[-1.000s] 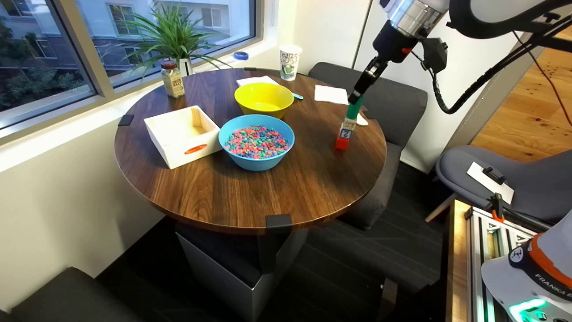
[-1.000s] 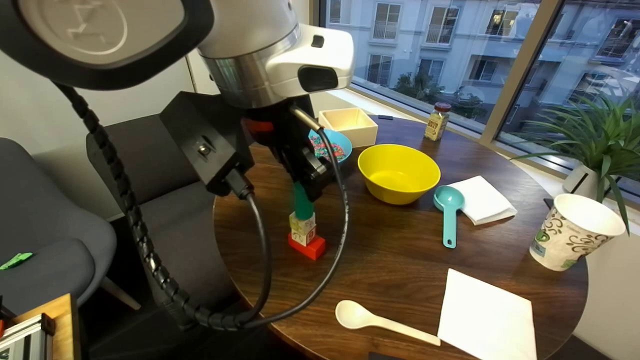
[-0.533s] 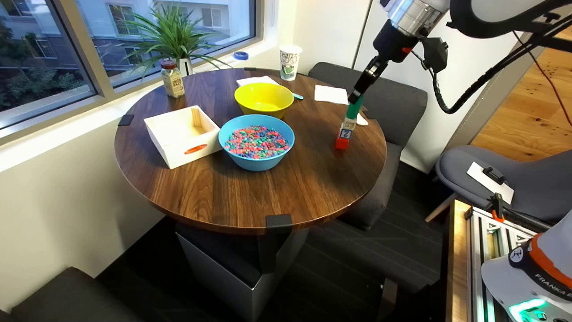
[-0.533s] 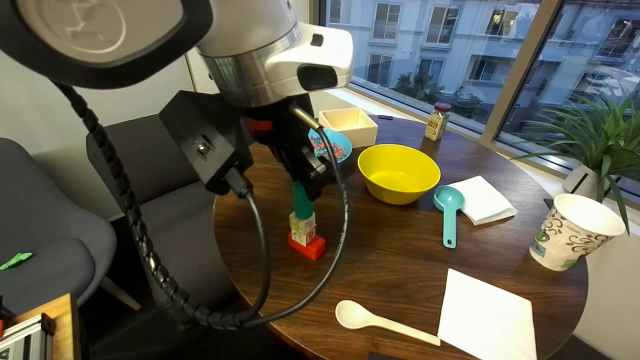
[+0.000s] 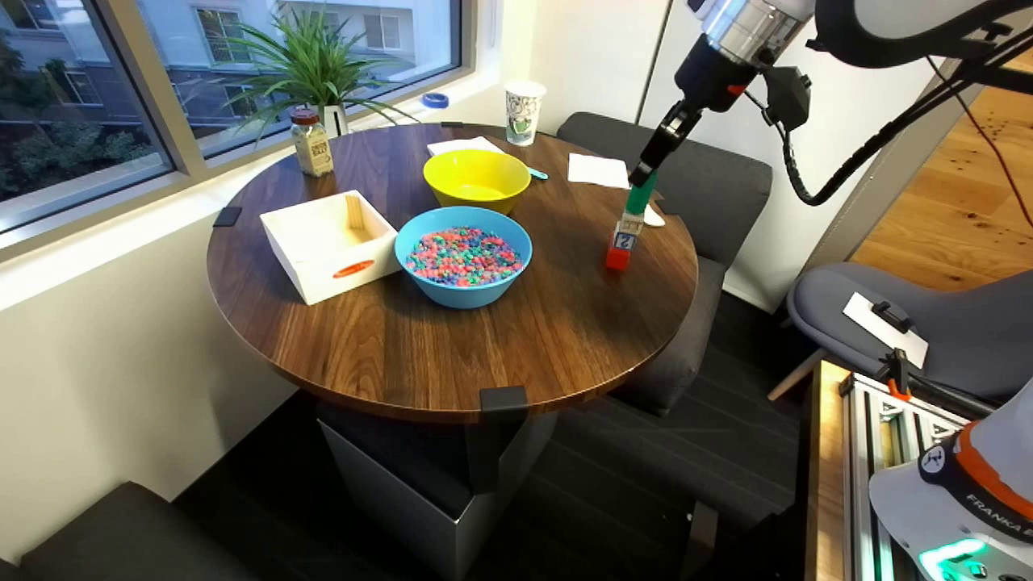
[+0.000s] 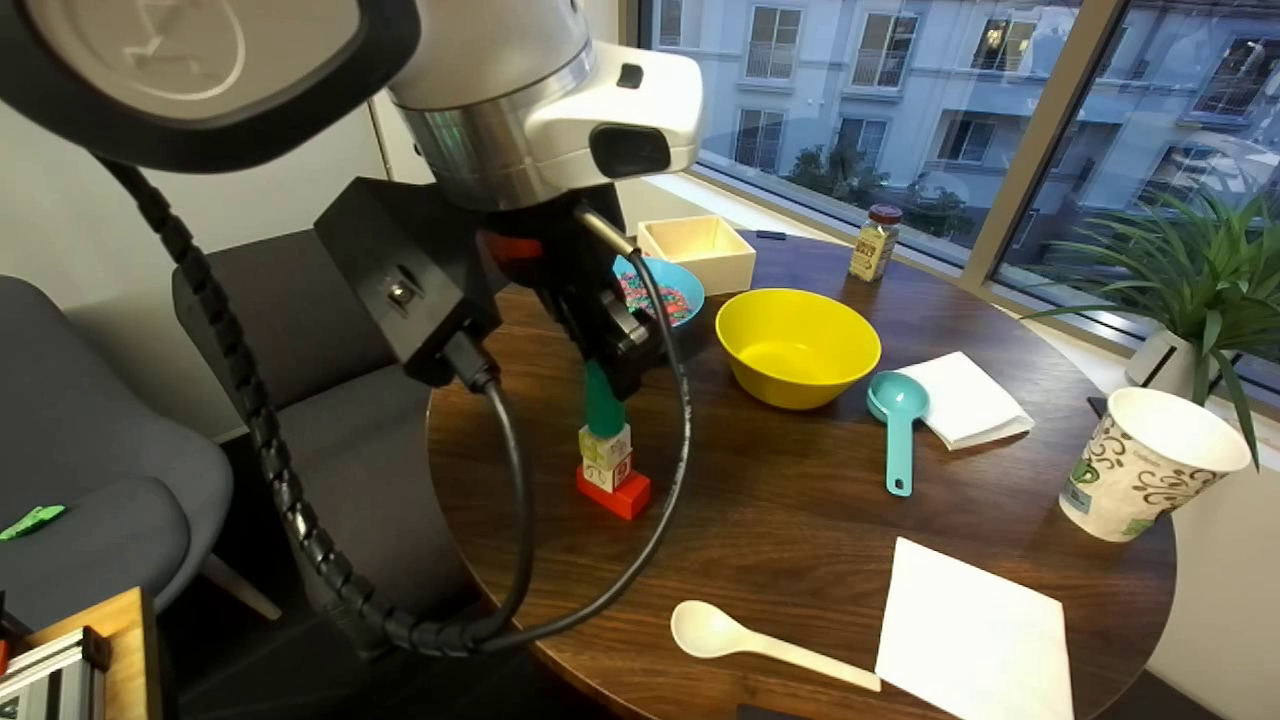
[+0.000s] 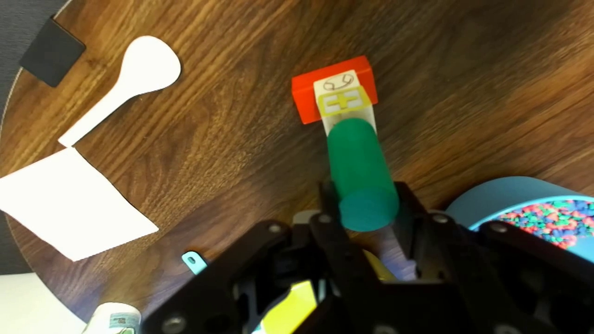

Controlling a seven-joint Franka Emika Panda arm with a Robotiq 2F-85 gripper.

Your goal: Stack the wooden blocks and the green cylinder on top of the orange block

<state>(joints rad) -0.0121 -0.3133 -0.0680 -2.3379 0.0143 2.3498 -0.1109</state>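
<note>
The claw (image 7: 365,192) is clamped on the green cylinder (image 7: 358,160), atop the wooden blocks (image 6: 606,460) on the orange block (image 6: 626,497); the blue bowl (image 5: 462,297) stands apart from the stack.

My arm (image 5: 896,20) reaches in from above, my wrist (image 5: 746,34) tilted, so my gripper (image 7: 365,194) points down at a slant. My two fingers (image 7: 330,206) face each other, slightly apart, clasping from both sides.
</note>
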